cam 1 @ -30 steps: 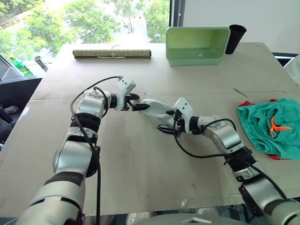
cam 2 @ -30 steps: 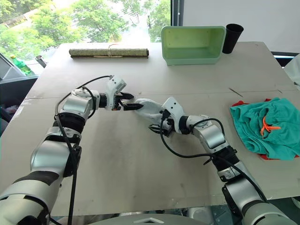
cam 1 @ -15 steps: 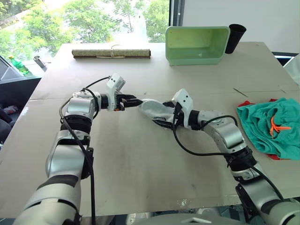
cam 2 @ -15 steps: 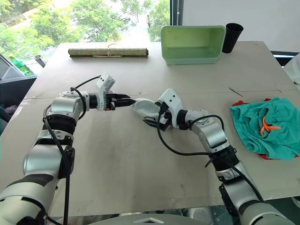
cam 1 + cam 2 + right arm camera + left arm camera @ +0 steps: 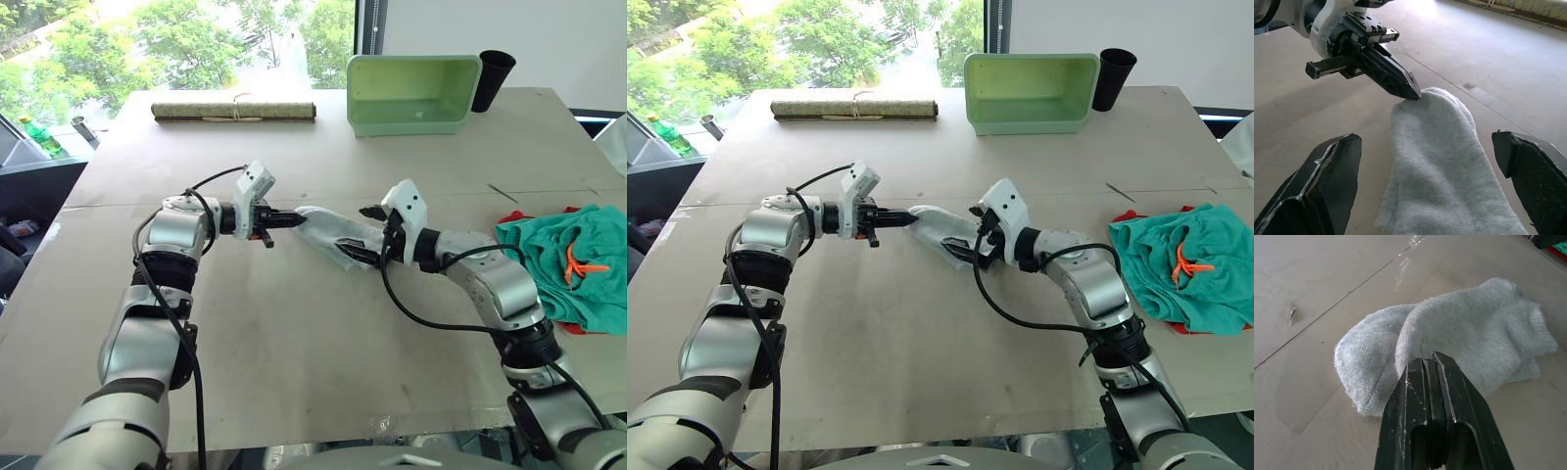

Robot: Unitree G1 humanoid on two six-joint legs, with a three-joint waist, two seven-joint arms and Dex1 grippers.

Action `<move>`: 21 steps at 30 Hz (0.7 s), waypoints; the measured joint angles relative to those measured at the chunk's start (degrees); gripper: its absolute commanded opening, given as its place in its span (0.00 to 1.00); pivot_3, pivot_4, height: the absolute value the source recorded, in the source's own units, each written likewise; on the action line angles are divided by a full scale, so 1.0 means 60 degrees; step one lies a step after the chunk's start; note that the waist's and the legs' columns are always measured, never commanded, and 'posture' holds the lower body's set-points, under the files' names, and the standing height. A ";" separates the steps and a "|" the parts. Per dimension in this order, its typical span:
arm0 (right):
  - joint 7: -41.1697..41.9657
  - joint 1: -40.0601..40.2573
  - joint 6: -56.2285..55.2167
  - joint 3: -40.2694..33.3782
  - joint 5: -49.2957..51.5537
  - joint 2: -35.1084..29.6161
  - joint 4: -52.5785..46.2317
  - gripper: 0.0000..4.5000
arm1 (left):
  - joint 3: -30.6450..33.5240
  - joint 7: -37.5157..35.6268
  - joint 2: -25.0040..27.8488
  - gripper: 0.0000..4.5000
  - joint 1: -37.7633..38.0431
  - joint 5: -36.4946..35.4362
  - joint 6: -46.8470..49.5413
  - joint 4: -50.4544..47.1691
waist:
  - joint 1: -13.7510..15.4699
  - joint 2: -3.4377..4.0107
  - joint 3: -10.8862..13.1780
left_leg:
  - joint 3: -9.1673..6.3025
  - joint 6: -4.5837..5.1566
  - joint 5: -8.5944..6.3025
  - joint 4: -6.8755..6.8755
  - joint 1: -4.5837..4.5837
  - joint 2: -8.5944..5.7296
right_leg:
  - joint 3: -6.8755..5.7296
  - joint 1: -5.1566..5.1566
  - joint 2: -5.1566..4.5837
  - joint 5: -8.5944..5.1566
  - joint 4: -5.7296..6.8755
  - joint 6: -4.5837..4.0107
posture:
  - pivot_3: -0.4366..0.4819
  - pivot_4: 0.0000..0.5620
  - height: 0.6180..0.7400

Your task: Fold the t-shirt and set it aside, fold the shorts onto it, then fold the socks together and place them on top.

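Left of the socks (image 5: 333, 232), the left gripper (image 5: 291, 220) has its fingers pressed together, their tips at the near edge of the grey pair, which lies flat on the table (image 5: 294, 343). On the socks' other side the right gripper (image 5: 369, 233) straddles them, fingers spread wide. Far right of the socks, the shorts (image 5: 568, 262) sit heaped over the t-shirt (image 5: 511, 216).

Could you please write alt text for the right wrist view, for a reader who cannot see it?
A pair of grey socks lies on a bare table between the right gripper's two open fingers. The left gripper, shut and empty, has its tips at the socks' far end.
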 measured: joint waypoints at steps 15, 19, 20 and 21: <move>-0.0101 0.0456 0.0114 0.0004 0.0156 -0.0181 -0.0525 1.00 | -0.0220 0.0437 -0.0078 0.64 0.0141 0.0223 -0.1258 -0.0457 | 0.0026 0.0000 0.0000 | 0.0002 0.0001 0.0000 0.0000 0.0001 0.0000 | 0.0000 0.0001 -0.0001 0.0000 -0.0001 0.0000 | 0.48 0.27 1.00; -0.0002 0.0586 -0.0099 0.0018 0.0154 -0.0199 -0.0665 1.00 | -0.0444 0.0448 -0.0158 0.64 0.0146 0.0375 -0.1473 -0.0251 | 0.0016 0.0000 0.0000 | 0.0003 0.0001 0.0000 0.0000 0.0001 0.0000 | 0.0001 -0.0001 0.0001 0.0000 0.0000 0.0000 | 0.48 0.27 1.00; 0.0000 0.0612 -0.0131 0.0019 0.0153 -0.0205 -0.0700 1.00 | -0.0466 0.0449 -0.0158 0.64 0.0146 0.0392 -0.1492 -0.0159 | 0.0014 0.0000 0.0000 | 0.0003 0.0001 0.0000 0.0000 0.0001 0.0000 | 0.0001 0.0000 0.0002 0.0000 0.0000 0.0000 | 0.48 0.27 1.00; 0.0001 0.0620 -0.0157 0.0019 0.0153 -0.0217 -0.0725 1.00 | -0.0494 0.0451 -0.0160 0.64 0.0146 0.0404 -0.1519 -0.0077 | 0.0015 -0.0001 0.0000 | 0.0003 0.0001 0.0000 0.0000 0.0000 0.0000 | 0.0001 -0.0001 0.0002 0.0000 0.0000 0.0001 | 0.48 0.27 1.00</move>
